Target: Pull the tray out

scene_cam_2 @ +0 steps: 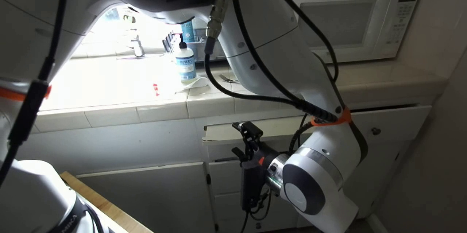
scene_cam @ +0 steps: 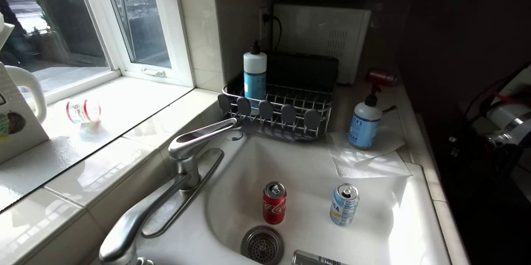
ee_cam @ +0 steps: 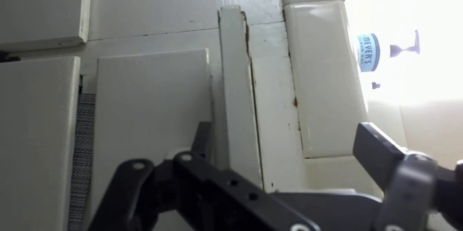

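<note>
Stretching in from the left of an exterior view, the tiled counter (scene_cam_2: 157, 115) has a soap bottle (scene_cam_2: 185, 66) upright behind its edge, left of upper centre. Below, at mid-frame, the tray (scene_cam_2: 220, 133) juts out flat, long axis running left to right, right end slightly higher in the frame. In front of it the gripper (scene_cam_2: 236, 138) points left, jaws spread wide. At upper right sits a microwave (scene_cam_2: 350, 23). In the wrist view the tray runs top to bottom between the jaws, nearer the left-hand one, lower end leaning right; whether they touch it, I cannot tell.
</note>
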Robot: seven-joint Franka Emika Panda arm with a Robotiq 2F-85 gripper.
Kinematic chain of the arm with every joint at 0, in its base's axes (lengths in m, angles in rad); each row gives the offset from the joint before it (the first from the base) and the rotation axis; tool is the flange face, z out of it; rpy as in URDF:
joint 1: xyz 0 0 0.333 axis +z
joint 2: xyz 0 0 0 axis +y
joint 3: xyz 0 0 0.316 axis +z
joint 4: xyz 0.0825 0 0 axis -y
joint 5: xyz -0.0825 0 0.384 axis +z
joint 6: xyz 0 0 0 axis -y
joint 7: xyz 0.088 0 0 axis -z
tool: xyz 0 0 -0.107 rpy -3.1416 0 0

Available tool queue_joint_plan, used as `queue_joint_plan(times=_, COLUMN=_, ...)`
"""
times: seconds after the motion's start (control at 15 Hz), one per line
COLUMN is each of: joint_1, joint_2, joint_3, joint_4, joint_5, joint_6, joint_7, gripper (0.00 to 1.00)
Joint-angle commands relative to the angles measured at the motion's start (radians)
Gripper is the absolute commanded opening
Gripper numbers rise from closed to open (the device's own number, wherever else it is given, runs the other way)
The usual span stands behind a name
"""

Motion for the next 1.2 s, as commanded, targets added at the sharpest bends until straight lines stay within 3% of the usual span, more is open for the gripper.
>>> queue_joint_plan(times=0.0, joint_1=-0.022, joint_2=0.062, joint_3=0.01, joint_4=0.056, joint_5=-0.009, joint_6=-0.007, joint_7=-0.089, gripper=1.0)
queue_joint_plan(times=0.47, joint_1=-0.018, joint_2=0.068, joint_3=0.029, joint_4=0.021, joint_5=0.058, joint_6=-0.013, joint_7=-0.154, gripper=1.0)
queue_joint_plan(times=0.6, joint_1=-0.015, joint_2=0.063, joint_3=0.035, joint_4=0.01, joint_5=0.088, joint_6=-0.014, joint_7=-0.161, gripper=0.89)
queue_joint_plan(times=0.67, joint_1=-0.01, joint_2=0.06, joint_3=0.036, joint_4=0.001, joint_5=0.111, joint_6=-0.006, joint_7=-0.153, gripper=0.77)
queue_joint_plan(times=0.8, joint_1=0.001, joint_2=0.05, joint_3=0.035, joint_4=-0.025, joint_5=0.159, joint_6=0.006, joint_7=-0.13, gripper=0.72)
queue_joint_plan(times=0.93, joint_1=0.012, joint_2=0.045, joint_3=0.031, joint_4=-0.043, joint_5=0.193, joint_6=0.011, joint_7=-0.129, gripper=0.48)
queue_joint_plan(times=1.13, joint_1=0.019, joint_2=0.043, joint_3=0.021, joint_4=-0.051, joint_5=0.214, joint_6=-0.003, joint_7=-0.128, gripper=0.23)
